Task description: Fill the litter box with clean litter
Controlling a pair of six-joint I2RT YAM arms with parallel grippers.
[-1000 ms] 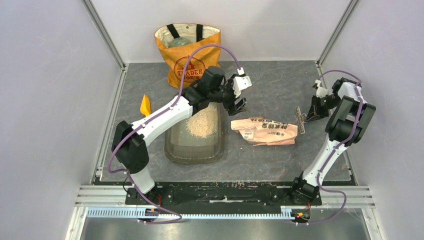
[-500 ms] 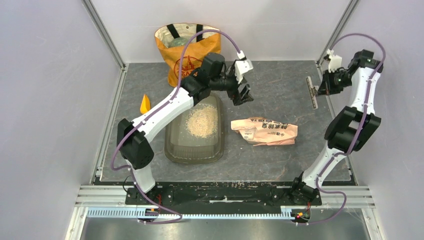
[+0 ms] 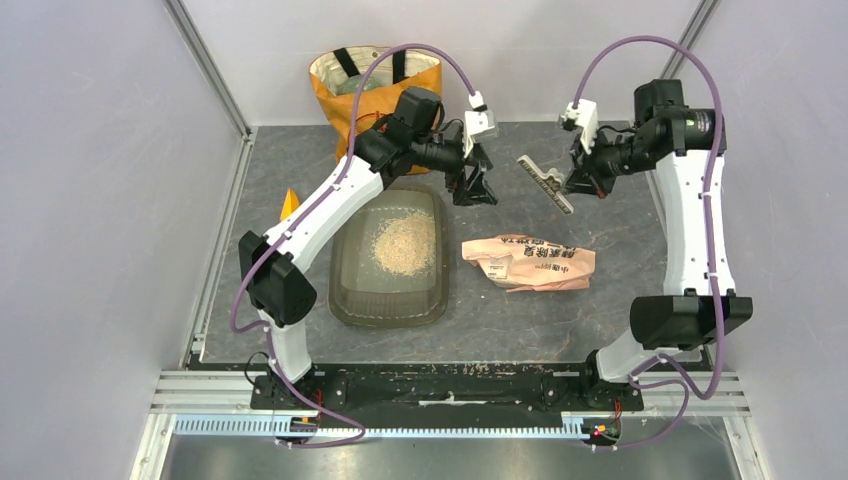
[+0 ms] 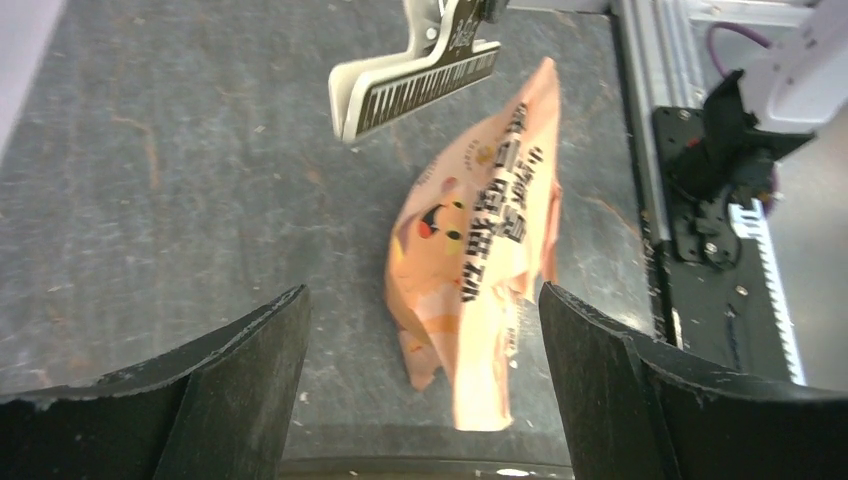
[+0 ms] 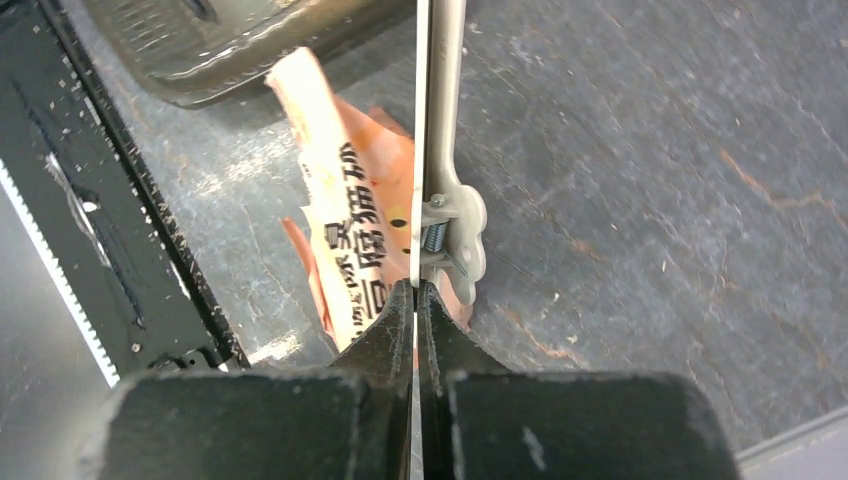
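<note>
- Right gripper point(image 3: 577, 180): clamped on a grey bag clip point(image 3: 545, 183). You have swung it in from the table's far right edge; it now hangs right of the litter box point(image 3: 390, 312), beyond the bag.
- Left gripper point(image 3: 473, 189): jaws spread wide, holding nothing, pulled back over the box's far right corner.
- Clean litter point(image 3: 403, 243): small beige heap inside the box, far half; most of the floor is bare.
- Litter bag point(image 3: 530, 262): flat, just right of the box. Pouring looks paused; the clip looks set to pass to the left gripper next.
- Surface: dark grey mat point(image 3: 560, 325), scattered grains along the near rail.
- Surrounds: white enclosure walls; orange tote bag point(image 3: 372, 95) beyond the box, orange scoop point(image 3: 290, 207) to its left.
</note>
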